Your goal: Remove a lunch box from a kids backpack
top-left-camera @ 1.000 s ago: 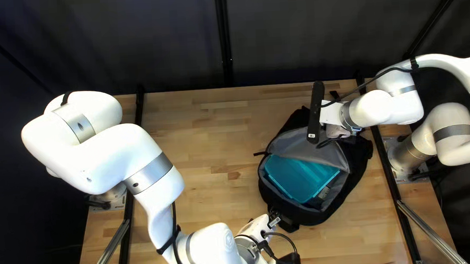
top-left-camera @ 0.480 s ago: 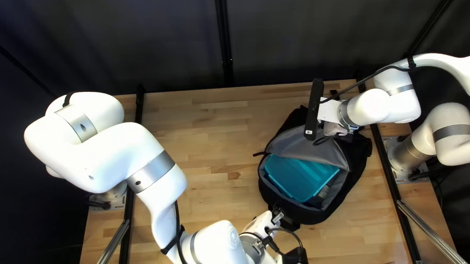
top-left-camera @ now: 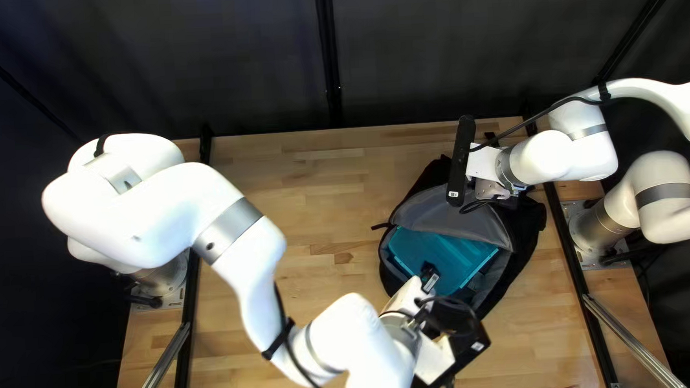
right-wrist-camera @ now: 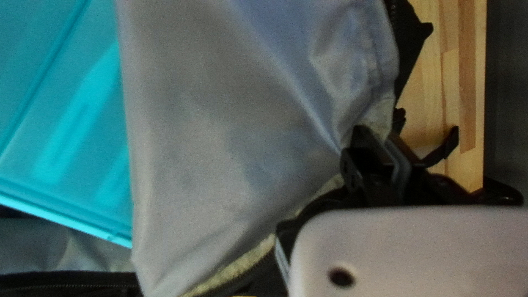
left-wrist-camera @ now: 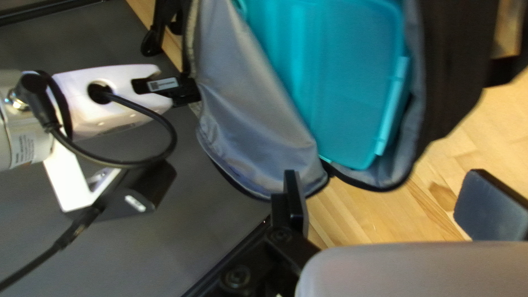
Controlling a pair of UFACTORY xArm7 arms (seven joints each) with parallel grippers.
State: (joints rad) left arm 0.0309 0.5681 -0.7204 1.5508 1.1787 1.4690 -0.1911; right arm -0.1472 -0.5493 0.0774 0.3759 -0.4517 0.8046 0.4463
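On the counter (top-left-camera: 306,212) at right, box (top-left-camera: 462,260) inside bag (top-left-camera: 525,228); right end effector (top-left-camera: 509,202) gripping flap (top-left-camera: 456,218); left end effector (top-left-camera: 429,274) open, near side.

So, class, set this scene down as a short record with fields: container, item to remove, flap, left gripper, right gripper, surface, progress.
container: black backpack, unzipped, grey lining showing
item to remove: teal lunch box, inside the backpack, partly covered by the flap
flap: grey-lined, held back at its edge
left gripper: open, fingers apart, lunch box ahead of it
right gripper: shut on the flap
surface: wooden table
progress: backpack open, lunch box not yet out
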